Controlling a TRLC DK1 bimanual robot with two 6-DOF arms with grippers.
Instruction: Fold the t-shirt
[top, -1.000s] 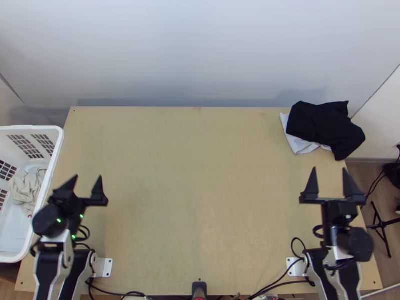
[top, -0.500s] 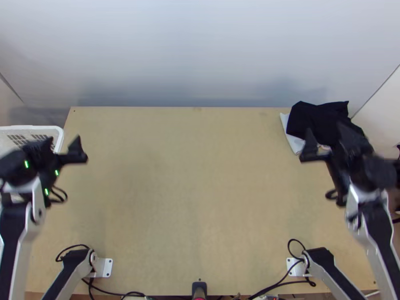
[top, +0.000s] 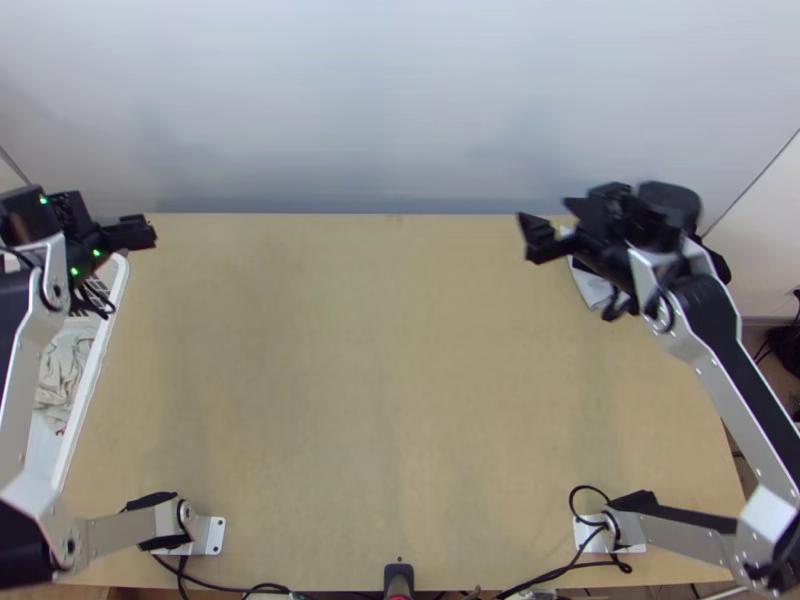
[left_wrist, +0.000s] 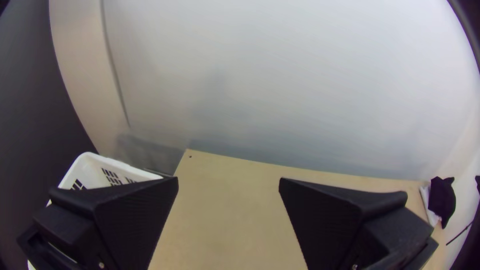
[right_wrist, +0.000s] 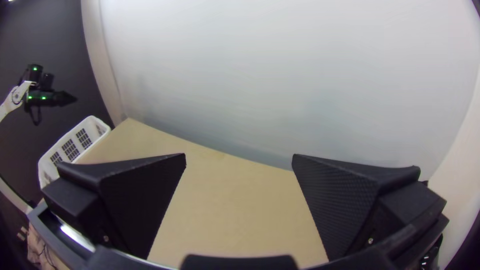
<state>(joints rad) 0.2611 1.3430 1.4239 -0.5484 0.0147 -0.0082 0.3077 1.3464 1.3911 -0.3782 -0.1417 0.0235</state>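
While the left gripper (left_wrist: 228, 180) and right gripper (right_wrist: 239, 156) gape, the likely t-shirt (top: 62, 368) lies baseward of the nearer, left one

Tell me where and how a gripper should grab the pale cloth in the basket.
Probably by a raised fold on top of the cloth, coming from above: it lies bunched inside the basket, whose walls would likely block an approach from the side.

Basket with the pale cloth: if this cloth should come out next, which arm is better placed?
Left, I think. The left gripper is open, near the basket that holds the pale cloth; the right gripper is across the table, near the black cloth.
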